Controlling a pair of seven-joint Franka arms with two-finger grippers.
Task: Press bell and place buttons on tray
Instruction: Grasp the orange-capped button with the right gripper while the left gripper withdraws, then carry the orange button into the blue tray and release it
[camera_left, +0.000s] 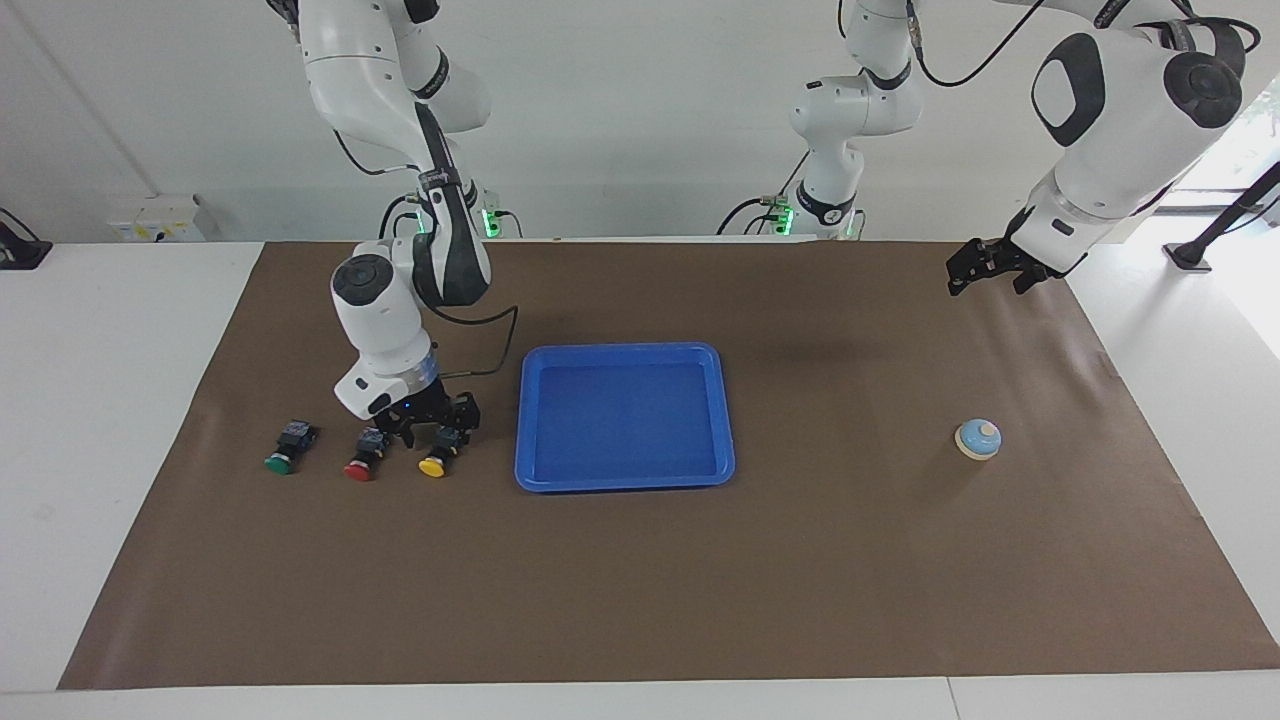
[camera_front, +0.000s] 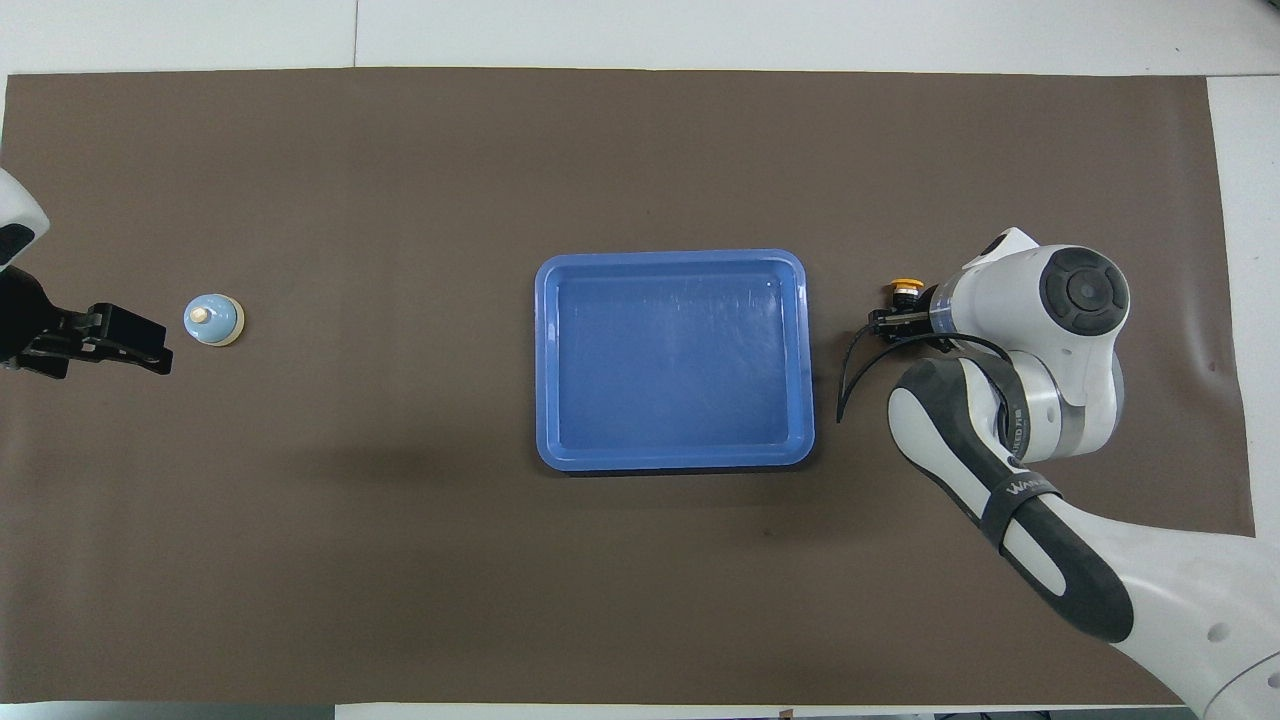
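yellow button (camera_left: 437, 455) between right gripper (camera_left: 432, 428) fingers

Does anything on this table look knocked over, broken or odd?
Nothing stands out. The three buttons lie on their sides in a neat row beside the empty tray; the bell sits upright.

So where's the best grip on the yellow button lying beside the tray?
Grip the yellow button by its black body, from straight above, jaws spanning the body's sides. It lies on its side, cap pointing away from the robots; the round cap looks likelier to slip.
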